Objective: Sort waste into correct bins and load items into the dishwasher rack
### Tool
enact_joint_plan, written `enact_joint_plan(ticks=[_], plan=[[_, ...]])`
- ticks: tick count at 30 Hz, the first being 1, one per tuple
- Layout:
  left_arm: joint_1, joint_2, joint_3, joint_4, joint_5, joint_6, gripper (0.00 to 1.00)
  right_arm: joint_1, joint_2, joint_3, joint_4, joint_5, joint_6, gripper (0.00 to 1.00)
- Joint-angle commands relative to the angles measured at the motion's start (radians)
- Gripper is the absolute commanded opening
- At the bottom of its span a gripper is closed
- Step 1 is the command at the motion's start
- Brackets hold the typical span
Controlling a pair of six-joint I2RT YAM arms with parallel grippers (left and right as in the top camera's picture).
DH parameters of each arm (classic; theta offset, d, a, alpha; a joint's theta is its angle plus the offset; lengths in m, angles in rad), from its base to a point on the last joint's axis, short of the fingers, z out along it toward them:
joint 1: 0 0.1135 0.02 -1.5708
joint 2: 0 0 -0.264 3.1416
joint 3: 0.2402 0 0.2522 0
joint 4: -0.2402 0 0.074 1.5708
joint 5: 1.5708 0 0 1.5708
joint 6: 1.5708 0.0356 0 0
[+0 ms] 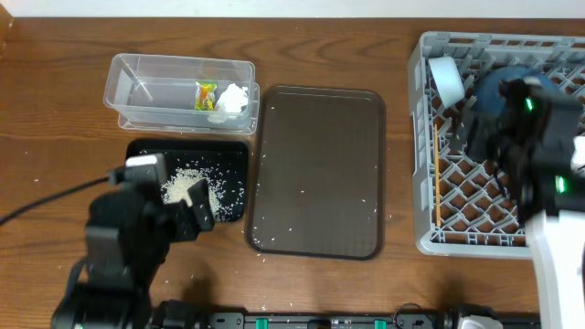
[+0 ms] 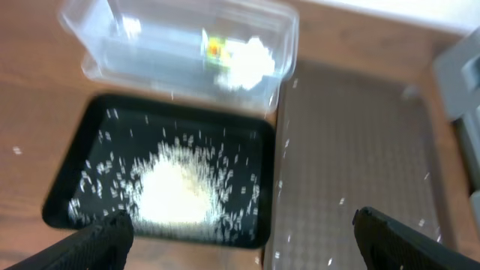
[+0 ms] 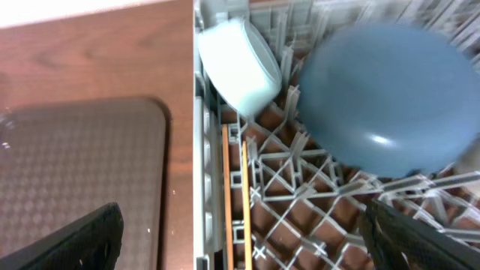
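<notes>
The grey dishwasher rack (image 1: 430,183) at the right holds the blue plate (image 3: 386,97), a light-blue bowl (image 3: 240,64) and wooden chopsticks (image 3: 236,202) along its left side. My right gripper (image 3: 240,240) is open and empty above the rack. The clear tub (image 1: 164,82) holds the white tissue (image 1: 233,99) and the yellow-green wrapper (image 1: 206,94). The black tray (image 1: 233,174) holds a pile of rice (image 2: 176,187). My left gripper (image 2: 240,240) is open and empty above the black tray's near edge. The cups are not visible.
The brown serving tray (image 1: 315,174) lies in the middle with a few stray rice grains on it. Loose grains also dot the wood table around the black tray. A black cable runs at the left edge.
</notes>
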Motion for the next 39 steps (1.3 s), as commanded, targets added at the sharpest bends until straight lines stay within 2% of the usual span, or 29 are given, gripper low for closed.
enact_joint_plan(ticks=[1,7,16,39], plan=[[0.003,-0.064,-0.016,0.004,-0.023,0.017,0.97,0.005,-0.103,-0.085,0.022,0.035,0.019,0.99],[0.003,-0.109,-0.016,0.003,-0.023,0.016,0.97,0.005,-0.199,-0.111,-0.097,0.035,0.019,0.99],[0.003,-0.108,-0.016,0.0,-0.023,0.016,0.97,0.005,-0.198,-0.111,-0.229,0.035,0.019,0.99],[0.003,-0.108,-0.016,0.0,-0.023,0.017,0.98,0.005,-0.196,-0.111,-0.235,0.035,0.018,0.99]])
